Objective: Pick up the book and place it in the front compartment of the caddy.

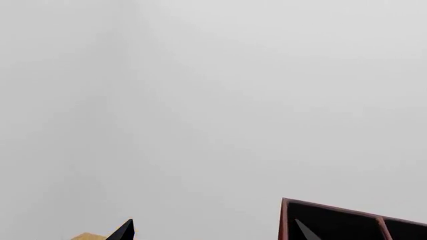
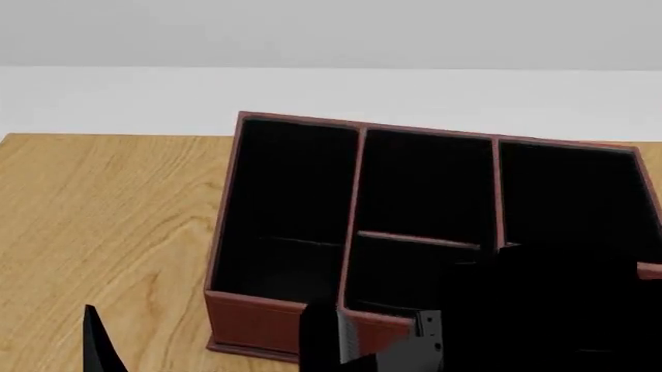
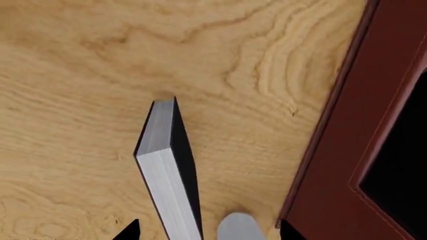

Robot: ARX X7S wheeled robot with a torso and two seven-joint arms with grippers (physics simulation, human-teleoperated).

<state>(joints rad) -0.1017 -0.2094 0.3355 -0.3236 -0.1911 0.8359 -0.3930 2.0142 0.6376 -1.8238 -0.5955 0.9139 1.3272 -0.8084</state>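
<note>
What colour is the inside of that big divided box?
Black inside, with reddish-brown walls and dividers; the caddy shows this best in the head view.

The caddy (image 2: 271, 318) was reddish-brown outside, with thin reddish dividers and black inside every compartment. The table (image 2: 104, 225) under it was light yellowish wood with darker curved grain lines. The book (image 3: 170, 170) had black covers and a pale grey-white page edge. The right arm's parts over the near right of the caddy were black and grey. The wall behind was plain pale grey.
</note>
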